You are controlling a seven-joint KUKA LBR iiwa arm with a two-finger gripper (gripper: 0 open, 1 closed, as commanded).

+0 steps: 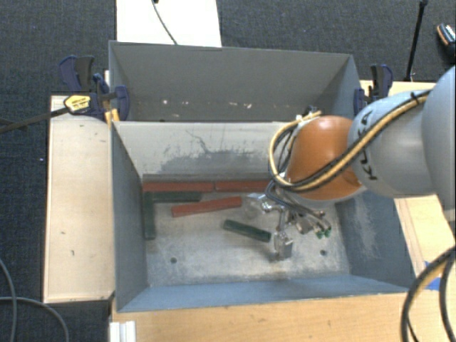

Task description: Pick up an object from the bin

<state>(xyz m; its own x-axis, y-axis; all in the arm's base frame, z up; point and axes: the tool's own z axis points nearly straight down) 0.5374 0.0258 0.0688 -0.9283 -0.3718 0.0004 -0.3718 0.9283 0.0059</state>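
Dark grey carpet covers the floor on the left and far sides; a black cable lies across it at left.

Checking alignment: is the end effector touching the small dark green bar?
Cannot tell: in the camera view the end effector overlaps the dark green bar at one end, hiding contact.

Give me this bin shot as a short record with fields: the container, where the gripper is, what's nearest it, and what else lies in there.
container: grey metal bin
arm: gripper low over the floor, right of centre
nearest: dark green bar, tilted, its right end beside the gripper
back wall: red-brown bars, end to end
middle: shorter red-brown bar
left wall: second dark green bar
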